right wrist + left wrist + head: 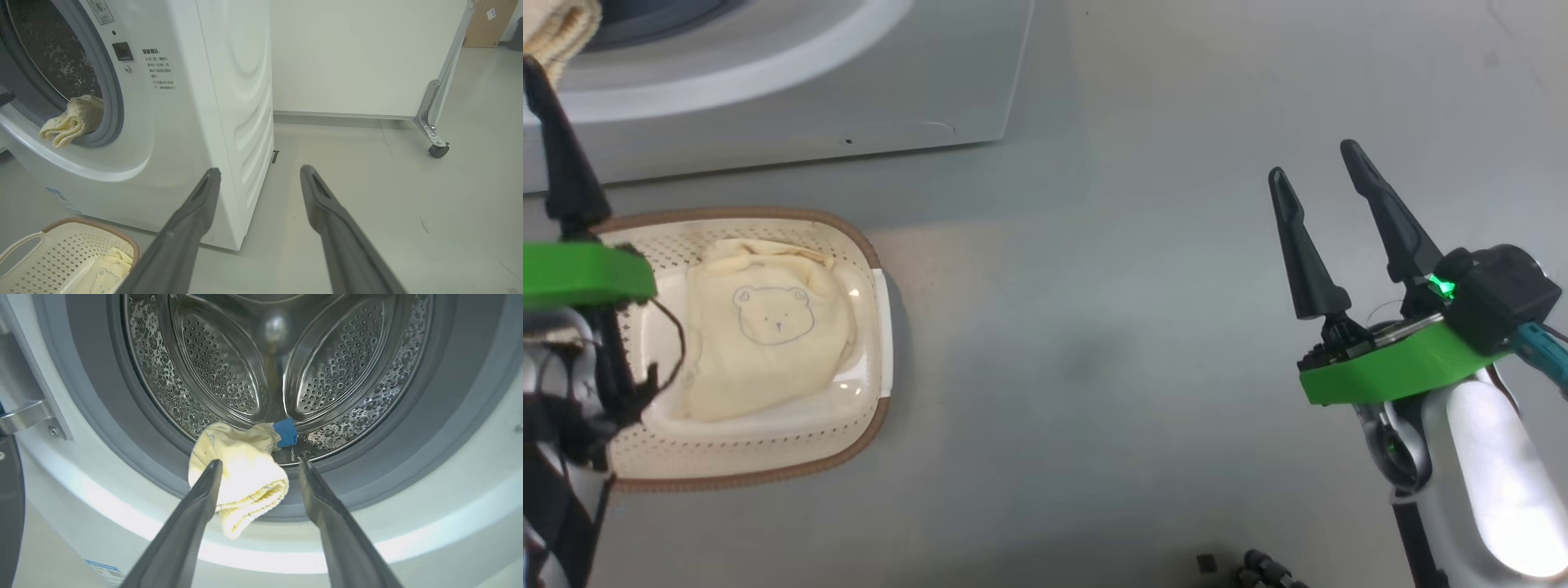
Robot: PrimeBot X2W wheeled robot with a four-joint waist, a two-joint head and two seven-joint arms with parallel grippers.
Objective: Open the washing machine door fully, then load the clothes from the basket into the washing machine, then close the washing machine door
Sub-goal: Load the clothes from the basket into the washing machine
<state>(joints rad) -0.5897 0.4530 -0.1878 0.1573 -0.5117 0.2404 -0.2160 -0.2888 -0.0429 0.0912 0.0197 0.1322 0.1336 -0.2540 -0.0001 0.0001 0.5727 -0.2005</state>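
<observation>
The washing machine (73, 465) stands with its steel drum (220, 363) exposed. One of the clothes, a cream garment (245, 473) with a blue patch, drapes over the grey gasket's lower lip and half hangs outside. My left gripper (260, 465) is open just in front of it, fingers apart on either side and holding nothing. The door's dark edge (8, 506) shows at far left, swung open. The basket (866, 269) sits on the floor and holds another cream garment (768, 335) with a bear outline. My right gripper (1313, 163) hangs open and empty over bare floor, well right of the basket.
A white partition on a caster wheel (438, 150) stands behind and to the right of the washing machine (229, 102). A cardboard box (486, 20) sits far back. The grey floor (1094, 343) lies open between basket and right arm.
</observation>
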